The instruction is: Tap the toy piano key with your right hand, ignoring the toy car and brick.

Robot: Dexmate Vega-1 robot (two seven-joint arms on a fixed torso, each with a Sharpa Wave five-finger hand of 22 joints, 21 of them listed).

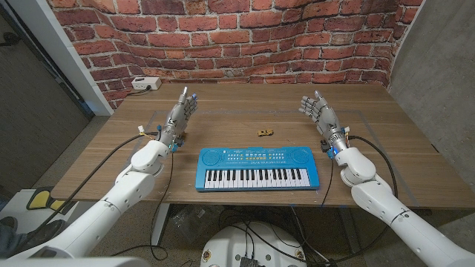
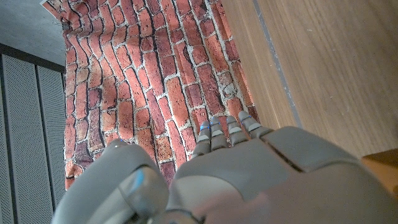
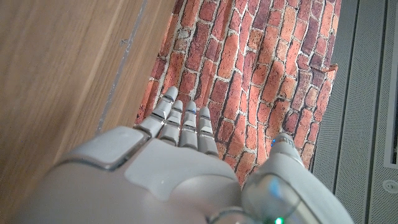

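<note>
Approach step, not yet begun: right robot hand (image 1: 318, 110) empty, fingers spread, above tabletop (image 1: 386, 159), well in from right edge. Toy piano (image 1: 255, 168) by front edge. Next: reach over, press one key.

The toy piano (image 1: 255, 168) is a blue keyboard with a row of white and black keys along its front and a panel of small buttons flanked by round speakers behind. It lies flat, square to the tabletop's front edge and near it, about midway along.
</note>
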